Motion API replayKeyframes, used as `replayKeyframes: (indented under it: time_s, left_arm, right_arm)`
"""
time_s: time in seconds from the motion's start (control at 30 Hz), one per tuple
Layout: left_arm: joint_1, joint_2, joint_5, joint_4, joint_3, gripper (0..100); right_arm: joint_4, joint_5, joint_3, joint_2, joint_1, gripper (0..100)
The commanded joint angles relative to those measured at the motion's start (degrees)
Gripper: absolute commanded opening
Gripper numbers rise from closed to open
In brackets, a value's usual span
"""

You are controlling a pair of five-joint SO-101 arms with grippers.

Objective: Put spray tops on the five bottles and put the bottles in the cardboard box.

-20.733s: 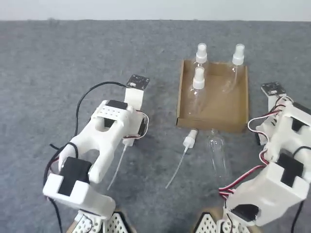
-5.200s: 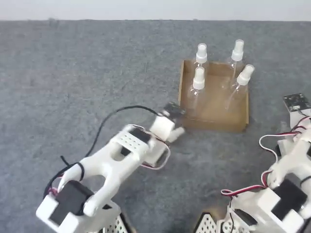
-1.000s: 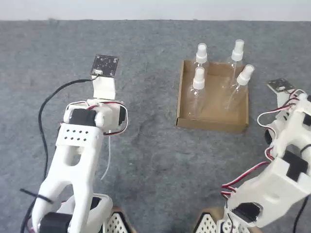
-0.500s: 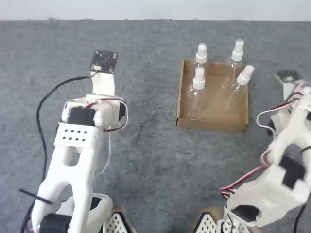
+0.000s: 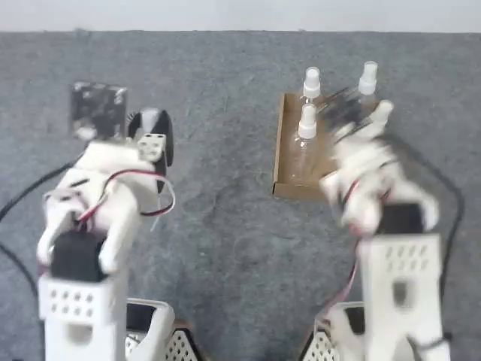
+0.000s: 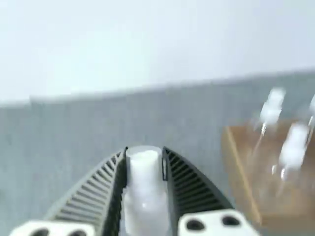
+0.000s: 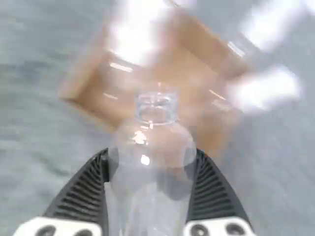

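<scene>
**Spray top (image 6: 143,196) in the left gripper (image 6: 144,157), uncapped bottle (image 7: 156,108) in the right gripper (image 7: 151,158)**

Whole table is covered in a grey felt (image 5: 225,226), kind of fuzzy and carpet-like, and it runs back to a plain white wall (image 5: 225,15) along the far edge. The left wrist view has that same pale wall above the grey.

Left gripper's jaws are nearly closed, pinching the white spray top between the ribbed pads, so just a narrow gap and the top sits in it. It's held up off the felt, well to the side of the cardboard box (image 5: 279,150).

Right gripper is nearly closed too, both jaws pressed against the sides of the clear bottle, open neck pointing away from the wrist. Right wrist view puts the bottle over the cardboard box, though it's too smeared to say over which corner. From above, the right arm (image 5: 376,195) lies across the near part of the box.

In the box stand four capped bottles (image 5: 307,124), upright, white tops up, two at the back and two closer in.
</scene>
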Motion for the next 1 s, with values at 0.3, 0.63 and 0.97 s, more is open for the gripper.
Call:
replayKeyframes:
  time_s: [0.3, 0.63, 0.97]
  left_arm:
    - [0.26, -5.01, 16.44, -2.55, -16.13, 1]
    - [5.98, -5.01, 19.87, -8.18, -8.84, 1]
    - [6.51, -5.01, 20.48, -16.00, -2.68, 1]
  right_arm:
    - [-20.70, -9.67, 17.49, -10.42, -34.59, 0.6]
    - [-33.63, -10.11, 28.75, -17.19, -35.82, 0.6]
    - [-37.41, -10.11, 34.90, -24.92, -37.49, 0.6]
